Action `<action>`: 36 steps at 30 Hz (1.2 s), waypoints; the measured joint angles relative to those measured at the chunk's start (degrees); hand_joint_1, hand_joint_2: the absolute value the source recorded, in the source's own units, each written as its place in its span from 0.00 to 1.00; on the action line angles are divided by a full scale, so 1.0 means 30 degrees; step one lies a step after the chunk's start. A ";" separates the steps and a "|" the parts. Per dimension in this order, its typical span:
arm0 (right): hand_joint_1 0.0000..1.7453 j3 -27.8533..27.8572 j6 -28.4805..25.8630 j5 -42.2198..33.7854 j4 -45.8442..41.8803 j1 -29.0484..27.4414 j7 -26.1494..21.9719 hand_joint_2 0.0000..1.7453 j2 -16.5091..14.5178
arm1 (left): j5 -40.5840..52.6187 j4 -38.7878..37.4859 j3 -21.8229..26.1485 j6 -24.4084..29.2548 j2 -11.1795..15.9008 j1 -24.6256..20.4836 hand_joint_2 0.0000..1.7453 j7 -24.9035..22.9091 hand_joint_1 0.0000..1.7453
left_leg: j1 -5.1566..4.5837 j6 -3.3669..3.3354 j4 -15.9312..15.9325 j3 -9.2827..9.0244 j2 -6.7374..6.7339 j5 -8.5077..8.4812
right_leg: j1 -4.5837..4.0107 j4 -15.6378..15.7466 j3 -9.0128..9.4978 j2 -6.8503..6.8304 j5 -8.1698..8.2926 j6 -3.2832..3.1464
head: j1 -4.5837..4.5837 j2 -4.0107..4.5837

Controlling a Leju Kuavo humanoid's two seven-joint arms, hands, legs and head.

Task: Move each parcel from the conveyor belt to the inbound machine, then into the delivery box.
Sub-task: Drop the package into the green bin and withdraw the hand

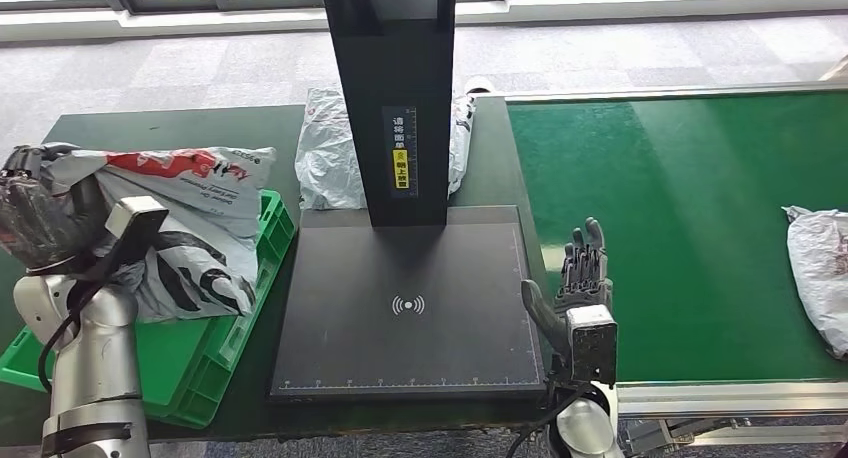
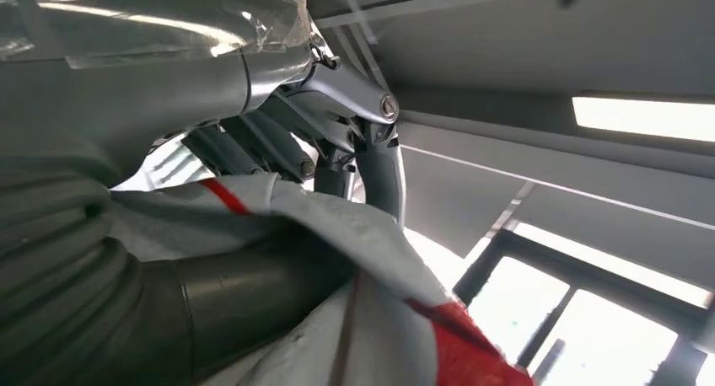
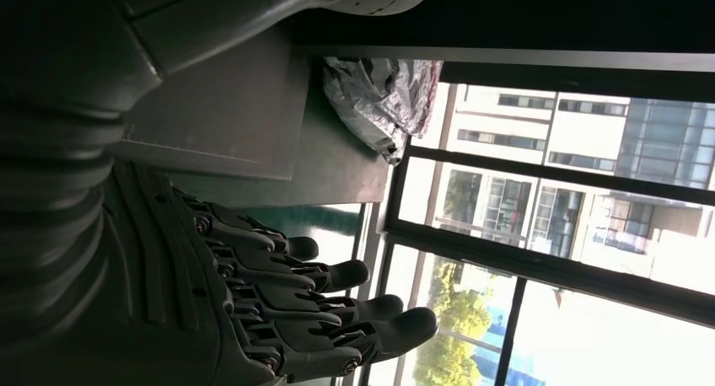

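Left hand (image 1: 45, 213) around printed parcel (image 1: 190, 228) (above green crate (image 1: 215, 363)).

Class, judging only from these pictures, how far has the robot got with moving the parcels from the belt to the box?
Done: hard to confirm; a grey parcel lies behind the scanner post. In hand: the left hand holds a red-printed parcel over the green box. Left: a grey parcel on the belt waits; the right hand holds nothing.
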State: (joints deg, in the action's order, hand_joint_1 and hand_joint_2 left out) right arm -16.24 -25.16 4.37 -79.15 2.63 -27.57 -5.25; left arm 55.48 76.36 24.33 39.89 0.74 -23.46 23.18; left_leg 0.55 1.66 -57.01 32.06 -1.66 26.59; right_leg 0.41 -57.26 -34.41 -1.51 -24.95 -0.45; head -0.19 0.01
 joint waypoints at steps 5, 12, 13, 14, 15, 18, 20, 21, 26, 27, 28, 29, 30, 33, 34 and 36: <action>0.00 0.0002 -0.0065 0.0589 -0.0376 -0.0373 0.0456 1.00 -0.0020 | 0.3488 -0.1032 0.3168 -0.0132 0.0677 -0.0133 1.00 0.0121 1.00 | -0.0002 0.0001 -0.0001 0.0000 0.0000 -0.0001 | -0.0003 0.0004 -0.0007 -0.0005 -0.0003 -0.0001 | 0.0000 0.0000; 0.00 0.0031 0.0324 0.1479 -0.1353 -0.1080 0.0955 1.00 -0.0044 | 0.5140 -0.6219 0.1855 -0.0382 0.2823 -0.0484 1.00 -0.6443 0.01 | -0.0002 0.0004 -0.0011 -0.0001 -0.0027 -0.0004 | -0.0005 0.0008 -0.0019 0.0020 0.0008 -0.0003 | -0.0002 -0.0003; 0.00 0.0038 0.0352 0.1517 -0.1446 -0.1131 0.0956 1.00 -0.0055 | 0.4921 -0.6707 0.1461 -0.0785 0.3036 -0.0543 1.00 -0.6612 0.00 | -0.0004 0.0004 -0.0013 -0.0002 -0.0027 -0.0004 | -0.0003 0.0008 -0.0017 0.0020 0.0008 -0.0003 | 0.0000 -0.0003; 0.00 0.0072 0.0403 0.1568 -0.1528 -0.1179 0.0958 1.00 -0.0064 | 0.4634 -0.7135 0.1030 -0.1477 0.3227 -0.0603 1.00 -0.6806 0.00 | -0.0005 0.0004 -0.0016 -0.0003 -0.0028 -0.0004 | -0.0001 0.0009 -0.0019 0.0020 0.0009 -0.0002 | 0.0002 -0.0002; 0.00 0.0143 0.0488 0.1625 -0.1603 -0.1216 0.0971 1.00 -0.0073 | 0.4347 -0.7556 0.0509 -0.2364 0.3402 -0.0670 1.00 -0.7028 0.00 | -0.0007 0.0004 -0.0020 -0.0002 -0.0028 -0.0004 | 0.0000 0.0010 -0.0019 0.0020 0.0011 0.0001 | 0.0002 -0.0002; 0.00 0.0428 0.0816 0.1783 -0.1756 -0.1227 0.1022 1.00 -0.0111 | 0.3570 -0.8626 -0.1283 -0.4502 0.3685 -0.0955 1.00 -0.7323 0.00 | -0.0007 0.0002 -0.0032 0.0006 -0.0008 -0.0004 | 0.0000 0.0010 -0.0009 0.0004 0.0018 0.0013 | -0.0002 -0.0001; 0.00 0.0592 0.0986 0.1963 -0.1838 -0.1222 0.1118 1.00 -0.0171 | 0.2758 -0.9060 -0.2314 -0.5097 0.3702 -0.1149 1.00 -0.7076 0.00 | -0.0006 0.0002 -0.0036 0.0009 -0.0012 -0.0005 | 0.0001 0.0010 -0.0005 0.0004 0.0023 0.0012 | -0.0004 0.0002; 0.00 0.0656 0.1033 0.2153 -0.1881 -0.1231 0.1220 1.00 -0.0200 | 0.2260 -0.9154 -0.2710 -0.5292 0.3693 -0.1220 1.00 -0.6900 0.00 | -0.0007 0.0002 -0.0037 0.0009 -0.0022 -0.0004 | 0.0002 0.0009 -0.0008 0.0009 0.0029 0.0014 | -0.0004 0.0002; 0.00 0.0829 0.1203 0.3292 -0.2093 -0.1323 0.1953 1.00 -0.0370 | -0.0795 -0.8210 -0.4187 -0.5661 0.3516 -0.1257 1.00 -0.5921 0.00 | -0.0005 0.0001 -0.0041 0.0014 -0.0040 -0.0004 | -0.0001 0.0011 -0.0020 0.0028 0.0041 0.0017 | -0.0004 -0.0002; 0.00 0.0880 0.1277 0.3379 -0.2131 -0.1356 0.2037 1.00 -0.0419 | -0.1478 -0.7796 -0.4359 -0.5666 0.3460 -0.1248 1.00 -0.5732 0.00 | -0.0005 0.0001 -0.0041 0.0016 -0.0038 -0.0003 | -0.0001 0.0010 -0.0020 0.0027 0.0041 0.0017 | -0.0004 0.0000; 0.00 0.0920 0.1326 0.3439 -0.2168 -0.1392 0.2088 1.00 -0.0459 | -0.2032 -0.7376 -0.4492 -0.5670 0.3411 -0.1242 1.00 -0.5585 0.00 | -0.0005 0.0001 -0.0040 0.0017 -0.0037 -0.0003 | -0.0001 0.0010 -0.0020 0.0027 0.0041 0.0016 | -0.0002 0.0002; 0.00 0.0947 0.1353 0.3470 -0.2200 -0.1429 0.2107 1.00 -0.0492 | -0.2426 -0.7008 -0.4598 -0.5679 0.3367 -0.1237 1.00 -0.5492 0.00 | -0.0004 0.0001 -0.0040 0.0018 -0.0038 -0.0002 | -0.0001 0.0010 -0.0020 0.0027 0.0041 0.0016 | -0.0002 0.0002; 0.00 0.0967 0.1357 0.3488 -0.2230 -0.1462 0.2118 1.00 -0.0517 | -0.2748 -0.6687 -0.4680 -0.5690 0.3327 -0.1227 1.00 -0.5397 0.00 | -0.0004 0.0001 -0.0039 0.0018 -0.0038 -0.0002 | -0.0001 0.0009 -0.0020 0.0027 0.0040 0.0016 | -0.0002 0.0002; 0.00 0.1002 0.1455 0.3475 -0.2275 -0.1527 0.2237 1.00 -0.0579 | -0.4118 -0.5745 -0.4834 -0.5652 0.3140 -0.1135 1.00 -0.4823 0.00 | -0.0004 0.0001 -0.0039 0.0019 -0.0038 -0.0002 | -0.0002 0.0010 -0.0022 0.0028 0.0040 0.0016 | -0.0002 0.0002; 0.00 0.1011 0.1528 0.3466 -0.2282 -0.1541 0.2282 1.00 -0.0594 | -0.4594 -0.5411 -0.4882 -0.5614 0.3061 -0.1101 1.00 -0.4627 0.00 | -0.0004 0.0001 -0.0039 0.0019 -0.0038 -0.0002 | -0.0002 0.0010 -0.0022 0.0028 0.0040 0.0016 | -0.0002 0.0000; 0.00 0.1025 0.1632 0.3453 -0.2302 -0.1558 0.2324 1.00 -0.0621 | -0.5125 -0.4854 -0.4957 -0.5552 0.2939 -0.1051 1.00 -0.4446 0.00 | -0.0004 0.0001 -0.0039 0.0019 -0.0039 -0.0002 | -0.0001 0.0010 -0.0021 0.0028 0.0040 0.0016 | -0.0004 0.0000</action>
State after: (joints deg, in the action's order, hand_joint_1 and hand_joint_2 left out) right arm -13.16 -20.27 14.73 -86.06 -2.04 -20.59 -7.11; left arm 40.11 61.80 9.46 23.23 9.56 -26.61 9.84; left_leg 0.53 1.66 -57.13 32.11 -1.78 26.59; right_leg 0.41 -57.23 -34.47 -1.43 -24.83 -0.40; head -0.20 0.01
